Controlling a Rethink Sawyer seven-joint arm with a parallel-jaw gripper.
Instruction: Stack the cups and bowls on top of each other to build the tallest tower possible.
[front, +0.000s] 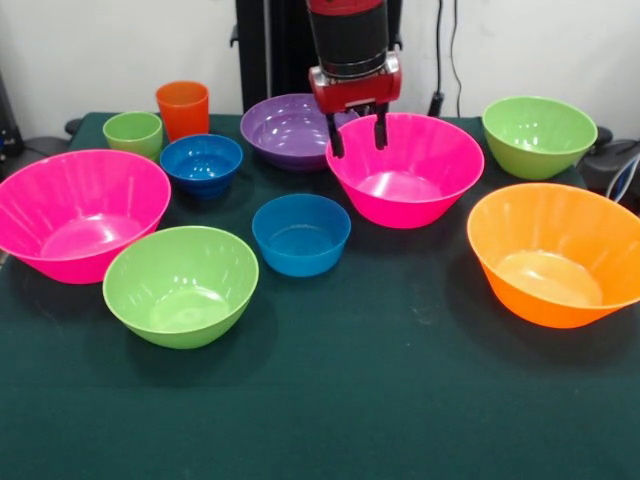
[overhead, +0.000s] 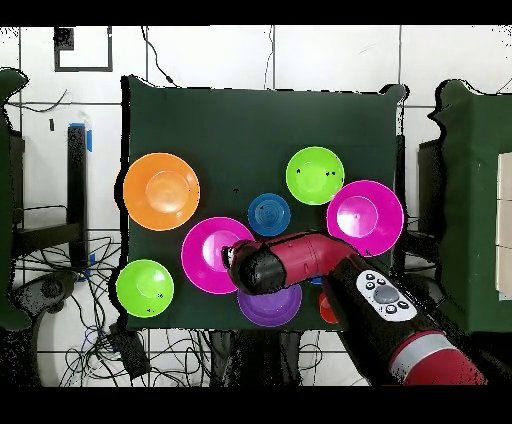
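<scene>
My gripper is spread, 2 black fingers pointing straight down with clear air between them, nothing pinched. They hang at the far rim of the middle pink bowl, both tips look inside the wall, but I read this as lining up a rim pinch; can't tell if either tip touches the plastic yet. Rim grab makes sense: the bowl is far too wide to span, the wall is thin. Just behind my fingers, toward the robot-side edge of the table, sits the purple bowl, close enough that a finger outside the wall would have little room there. Toward the camera-side edge from the pink one is a small blue bowl; a 2nd blue bowl sits near the green cup and orange cup, both upright at the robot-side corner on the picture's left. The other pink bowl is at that same side edge, with a green bowl just beside it toward the camera. Opposite side: a green bowl near the robot-side corner, the big orange bowl by the side edge. Everything is open side up and standing apart, nothing nested, so no tower exists yet. Overhead, my arm covers part of the purple bowl and part of the pink one. My guess: big bowls as base, cups last.
</scene>
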